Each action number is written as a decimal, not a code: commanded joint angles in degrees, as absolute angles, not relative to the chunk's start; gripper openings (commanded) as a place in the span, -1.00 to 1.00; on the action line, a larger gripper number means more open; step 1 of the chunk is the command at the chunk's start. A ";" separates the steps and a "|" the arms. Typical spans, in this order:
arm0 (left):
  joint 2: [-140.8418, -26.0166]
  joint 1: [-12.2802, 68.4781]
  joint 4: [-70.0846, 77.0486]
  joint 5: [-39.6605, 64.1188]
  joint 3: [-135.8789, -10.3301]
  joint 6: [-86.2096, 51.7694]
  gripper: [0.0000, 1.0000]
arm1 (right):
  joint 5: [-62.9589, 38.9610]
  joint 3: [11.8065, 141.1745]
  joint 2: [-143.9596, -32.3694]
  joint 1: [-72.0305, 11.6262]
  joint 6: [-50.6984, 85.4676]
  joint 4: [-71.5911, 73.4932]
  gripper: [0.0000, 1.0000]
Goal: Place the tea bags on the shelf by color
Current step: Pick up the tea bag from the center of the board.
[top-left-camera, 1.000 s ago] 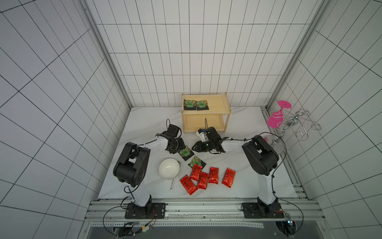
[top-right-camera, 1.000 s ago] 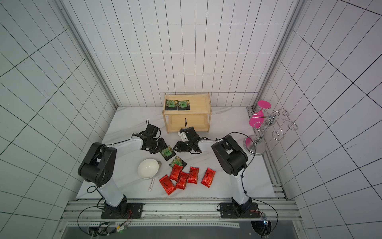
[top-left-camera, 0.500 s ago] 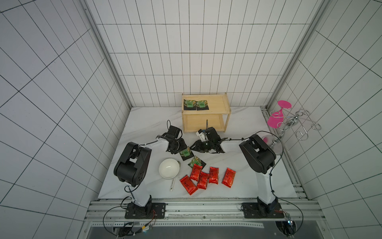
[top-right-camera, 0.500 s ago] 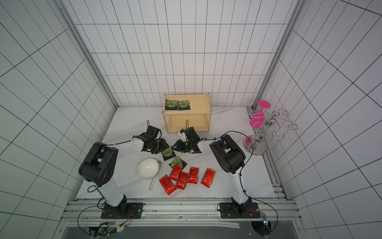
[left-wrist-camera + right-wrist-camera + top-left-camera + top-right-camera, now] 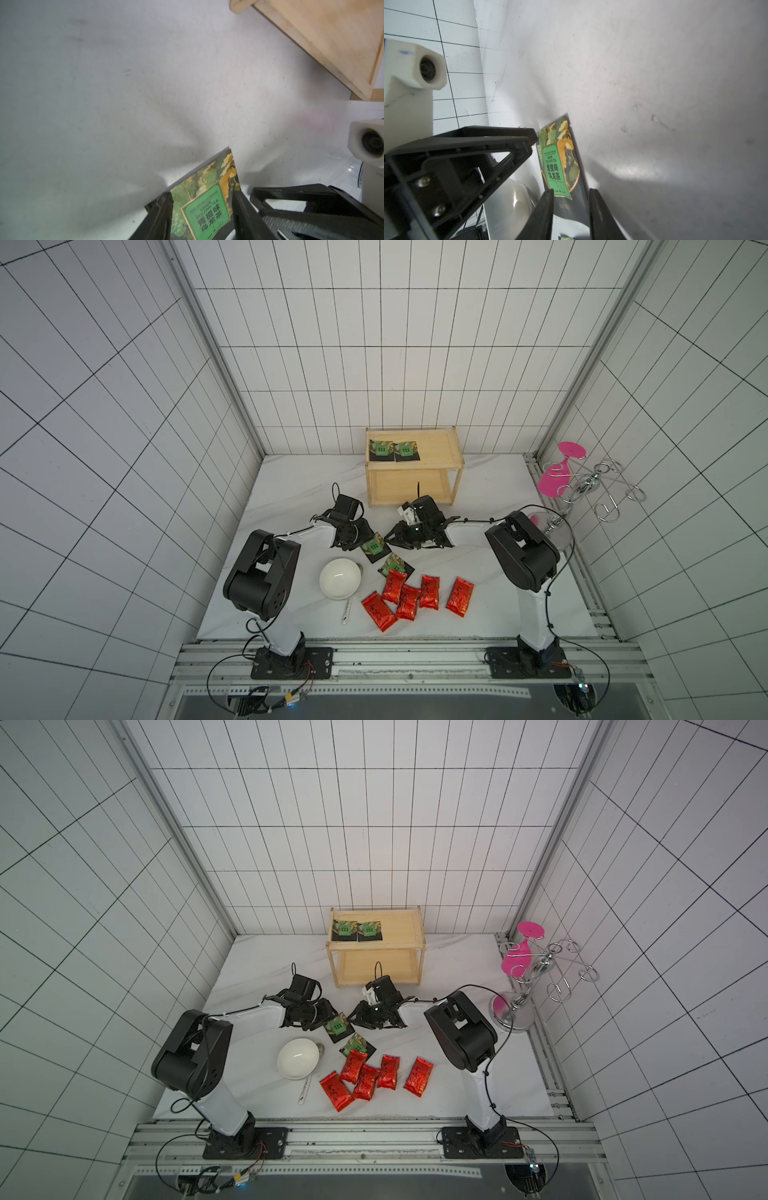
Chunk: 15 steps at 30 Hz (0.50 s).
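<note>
- Step in hand: sorting the black packets; two black sachets (image 5: 381,449) are lying side by side at the far-left end of the top board of the shelf (image 5: 440,446)
- Between the two arms, just near of the shelf, the third black sachet (image 5: 372,548) is lying on the table
- By my reading the left gripper (image 5: 202,199) is standing part-way open over it
- Jaws of the right gripper (image 5: 571,193) are standing part-way apart, straddling its dark end; whether they are pinching it, cannot tell
- On the near table the fourth black sachet (image 5: 395,565) and five red pouches (image 5: 428,592) are lying right of the white bowl (image 5: 340,583)
- Next move is calling for one firm single grip, then a lift to the top board beside the pair
</note>
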<state>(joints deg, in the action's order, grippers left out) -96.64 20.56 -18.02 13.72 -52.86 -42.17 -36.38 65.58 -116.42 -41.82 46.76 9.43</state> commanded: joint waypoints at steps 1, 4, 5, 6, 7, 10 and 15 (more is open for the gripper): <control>-92.22 20.39 -21.48 11.81 -55.01 -40.46 0.02 | -34.70 63.63 -113.93 -41.81 46.32 6.84 -0.36; -90.42 20.98 -23.57 11.25 -55.07 -39.73 0.05 | -34.54 63.63 -113.97 -42.15 46.26 6.69 -0.36; -90.03 21.20 -23.88 11.32 -54.72 -39.73 0.06 | -34.62 63.68 -114.23 -42.19 46.32 6.68 -0.36; -89.74 21.42 -23.98 11.65 -54.35 -39.76 0.06 | -34.55 63.70 -114.38 -42.32 46.30 6.69 -0.36; -89.54 21.69 -24.06 11.86 -53.85 -39.80 0.07 | -34.48 63.85 -114.58 -42.28 46.23 6.68 -0.36; -89.87 22.62 -24.08 12.28 -52.84 -39.85 0.07 | -34.20 64.49 -115.03 -42.36 45.30 5.87 -0.36; -91.77 24.40 -24.17 13.01 -52.90 -39.80 0.07 | -33.84 65.15 -115.27 -42.36 44.77 5.27 -0.36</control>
